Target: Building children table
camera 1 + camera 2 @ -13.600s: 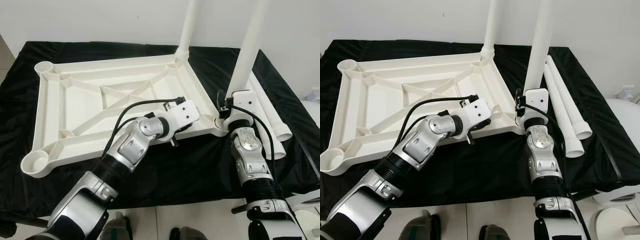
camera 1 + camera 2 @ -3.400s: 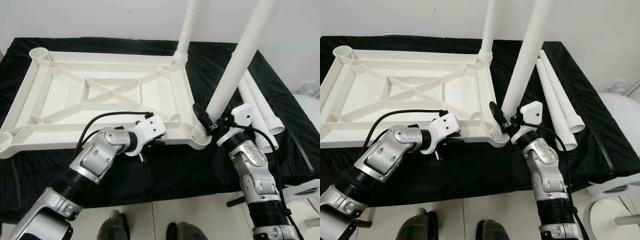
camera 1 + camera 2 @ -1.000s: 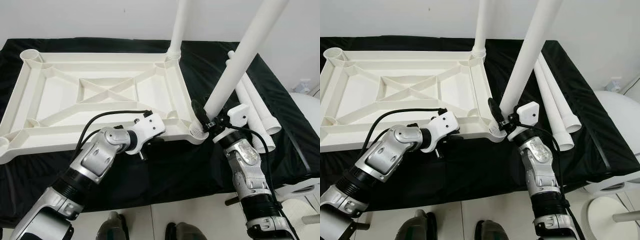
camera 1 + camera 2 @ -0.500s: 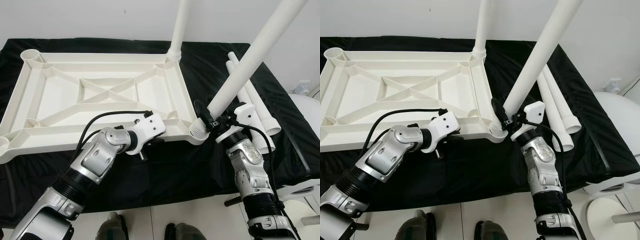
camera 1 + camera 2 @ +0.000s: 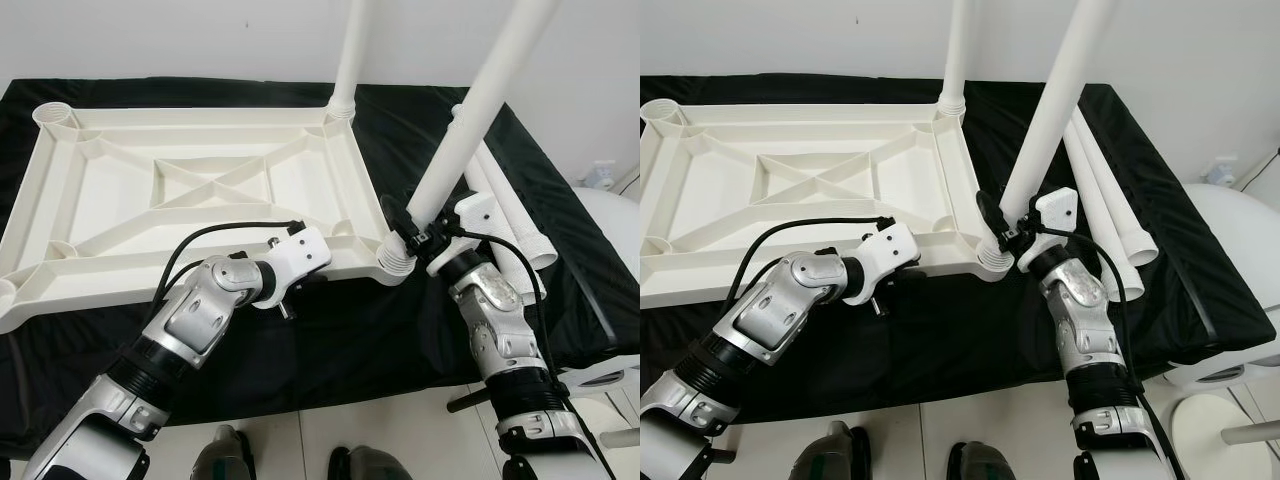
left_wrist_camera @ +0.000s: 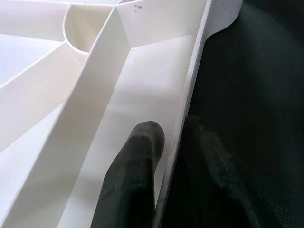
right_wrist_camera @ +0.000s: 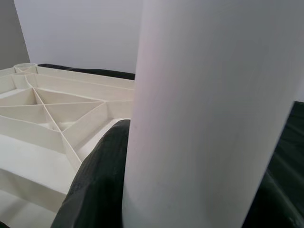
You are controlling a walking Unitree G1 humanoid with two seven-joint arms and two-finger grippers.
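Observation:
A white plastic tabletop [image 5: 120, 265] lies upside down on a black cloth. One white leg [image 5: 350, 60] stands in its far right corner socket. My right gripper [image 5: 415, 232] is shut on a second white leg [image 5: 470, 120], low down, just above the near right socket [image 5: 395, 265]. That leg leans to the right, its foot at the socket. In the right wrist view the leg [image 7: 209, 109] sits against a black finger [image 7: 99, 180]. My left gripper [image 6: 173, 161] is shut on the tabletop's near rim [image 6: 190, 95], one finger inside and one outside.
Two spare white legs [image 5: 510, 230] lie on the cloth to the right of the tabletop. Open sockets sit at the far left corner [image 5: 55, 115] and the near left corner [image 5: 5, 295]. A white rounded object [image 5: 1230, 200] stands beyond the cloth's right edge.
The leg in my right gripper has swung from a steeper rightward lean toward upright, its foot staying at the socket. My left gripper has kept its hold on the rim.

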